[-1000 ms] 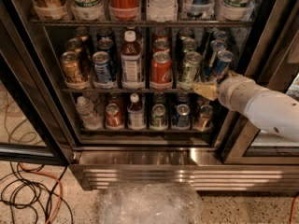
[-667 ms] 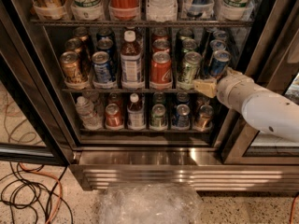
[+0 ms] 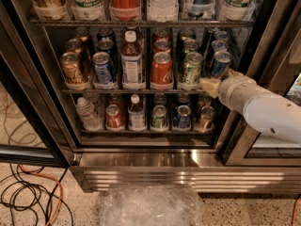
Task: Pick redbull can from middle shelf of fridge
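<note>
The fridge [image 3: 178, 175] stands open before me, with a ribbed steel base. The middle shelf [image 3: 113, 91] carries lanes of full-size cans. The redbull can [image 3: 220, 64], slim and blue-and-silver, stands at the front of the far right lane, with two more like it behind [image 3: 219, 48]. A green-and-silver can [image 3: 191, 69] stands just left of it. My gripper [image 3: 209, 85], yellowish at the tip of a white arm [image 3: 263, 109], reaches in from the right. It sits at the shelf's front edge, just below and in front of the redbull can's base.
A red Coke can [image 3: 162, 69], a bottle [image 3: 132, 65], a blue Pepsi can [image 3: 103, 67] and a gold can [image 3: 72, 68] fill the other lanes. Big bottles stand on the rack above, smaller cans below. The black door frame [image 3: 256, 41] is close on the right. Cables lie on the floor at left.
The gripper and arm have edged in towards the redbull can on the right end of the middle shelf. The front redbull can has shifted slightly left; the other cans have not moved.
</note>
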Robot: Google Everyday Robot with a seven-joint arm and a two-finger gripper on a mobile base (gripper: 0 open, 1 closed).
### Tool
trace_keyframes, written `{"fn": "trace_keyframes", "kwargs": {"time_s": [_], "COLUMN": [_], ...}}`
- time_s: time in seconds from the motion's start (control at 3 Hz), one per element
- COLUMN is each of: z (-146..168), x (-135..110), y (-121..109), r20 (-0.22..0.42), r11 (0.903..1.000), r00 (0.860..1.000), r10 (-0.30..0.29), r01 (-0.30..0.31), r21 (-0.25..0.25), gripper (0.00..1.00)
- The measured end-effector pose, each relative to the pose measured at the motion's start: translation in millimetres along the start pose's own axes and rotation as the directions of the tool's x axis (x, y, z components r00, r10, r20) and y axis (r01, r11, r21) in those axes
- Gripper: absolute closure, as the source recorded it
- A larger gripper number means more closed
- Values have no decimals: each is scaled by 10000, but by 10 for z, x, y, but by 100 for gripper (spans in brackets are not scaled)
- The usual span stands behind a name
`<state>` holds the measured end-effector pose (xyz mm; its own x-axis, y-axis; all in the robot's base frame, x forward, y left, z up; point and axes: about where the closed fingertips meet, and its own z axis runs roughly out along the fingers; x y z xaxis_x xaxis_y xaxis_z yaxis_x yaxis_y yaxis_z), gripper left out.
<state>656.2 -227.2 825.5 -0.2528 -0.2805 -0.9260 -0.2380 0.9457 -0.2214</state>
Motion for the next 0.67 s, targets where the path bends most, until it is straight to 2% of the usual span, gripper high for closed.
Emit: {"fn": "trace_keyframes", "kwargs": {"time_s": [0.33,0.67], "z": [39,31], "x": [18,-2], "y": [-47,-52], "r20": [57,56], "r11": [9996,9996], "r00": [10000,10000], "r10": [-71,-71], "r01": [69,70], "r21": [276,277], "gripper": [59,83]}}
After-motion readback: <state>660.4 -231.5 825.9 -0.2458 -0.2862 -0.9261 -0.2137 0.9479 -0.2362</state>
